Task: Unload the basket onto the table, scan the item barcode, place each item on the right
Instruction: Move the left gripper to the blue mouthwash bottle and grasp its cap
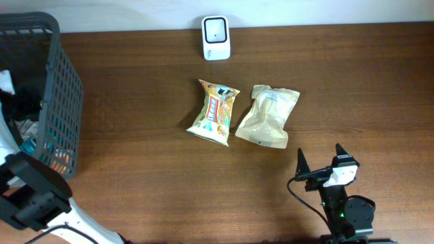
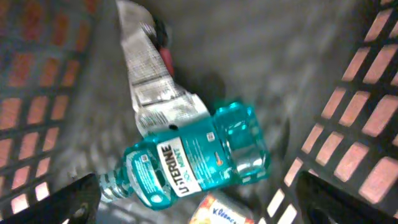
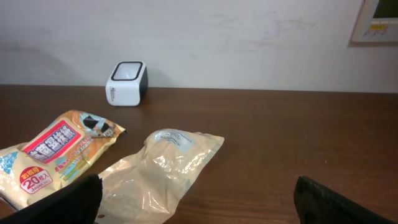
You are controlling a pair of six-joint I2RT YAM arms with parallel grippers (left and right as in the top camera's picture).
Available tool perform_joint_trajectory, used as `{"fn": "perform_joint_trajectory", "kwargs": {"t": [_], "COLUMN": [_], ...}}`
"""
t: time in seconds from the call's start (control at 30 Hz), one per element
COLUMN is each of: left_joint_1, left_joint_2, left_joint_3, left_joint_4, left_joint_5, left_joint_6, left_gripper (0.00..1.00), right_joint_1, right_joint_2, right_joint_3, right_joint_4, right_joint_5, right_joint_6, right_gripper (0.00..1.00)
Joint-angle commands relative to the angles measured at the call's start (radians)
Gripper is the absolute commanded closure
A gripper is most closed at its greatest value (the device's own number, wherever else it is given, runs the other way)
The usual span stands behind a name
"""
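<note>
In the left wrist view my left gripper (image 2: 200, 210) hangs open inside the black mesh basket (image 2: 37, 118), its fingers far apart and nothing between them. Below it on the basket floor lie a teal mouthwash bottle (image 2: 193, 158), a silver packet (image 2: 149, 74) and a small tissue pack (image 2: 219, 215). The white barcode scanner (image 1: 215, 37) stands at the table's far edge. My right gripper (image 1: 324, 166) is open near the front right, facing a tan clear pouch (image 3: 161, 168) and a colourful snack packet (image 3: 56, 152).
The basket (image 1: 64, 102) stands at the table's left end with my left arm reaching into it. The two packets (image 1: 215, 112) (image 1: 268, 116) lie side by side mid-table, just in front of the scanner (image 3: 127, 83). A pale wall runs behind the table.
</note>
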Motion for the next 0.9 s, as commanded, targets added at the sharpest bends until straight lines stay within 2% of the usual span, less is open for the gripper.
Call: {"fn": "perform_joint_trajectory", "kwargs": {"t": [0.0,0.17,0.23,0.3,0.33,0.43,0.53,0.67,0.87], "left_joint_1": [0.003,0.003,0.003,0.002,0.003,0.009,0.018,0.035,0.049], "left_joint_2": [0.028,0.05,0.051,0.052,0.053,0.063,0.095,0.168,0.225], "left_joint_3": [-0.037,-0.051,-0.053,-0.053,-0.053,-0.053,-0.054,-0.054,-0.054], "left_joint_4": [-0.001,-0.002,-0.002,-0.002,-0.001,-0.002,-0.002,0.001,0.062], "left_joint_5": [-0.006,0.014,0.081,0.083,0.084,0.089,0.11,0.105,0.092], "left_joint_6": [0.177,0.435,0.595,0.714,0.777,0.906,0.964,0.967,0.969], "left_gripper": [0.01,0.01,0.06,0.04,0.0,0.0,0.0,0.0,0.09], "right_joint_1": [-0.005,-0.005,-0.005,-0.005,-0.005,-0.005,-0.005,-0.005,-0.005], "right_joint_2": [-0.007,-0.007,-0.007,-0.007,-0.007,-0.007,-0.007,-0.007,-0.007], "right_joint_3": [-0.009,-0.009,-0.009,-0.009,-0.009,-0.009,-0.009,-0.009,-0.009], "right_joint_4": [0.0,0.0,0.0,0.0,0.0,0.0,0.0,0.0,0.0], "right_joint_5": [0.012,0.012,0.012,0.012,0.012,0.012,0.012,0.012,0.012], "right_joint_6": [0.004,0.004,0.004,0.004,0.004,0.004,0.004,0.004,0.004], "right_gripper": [0.02,0.02,0.02,0.02,0.02,0.02,0.01,0.02,0.02]}}
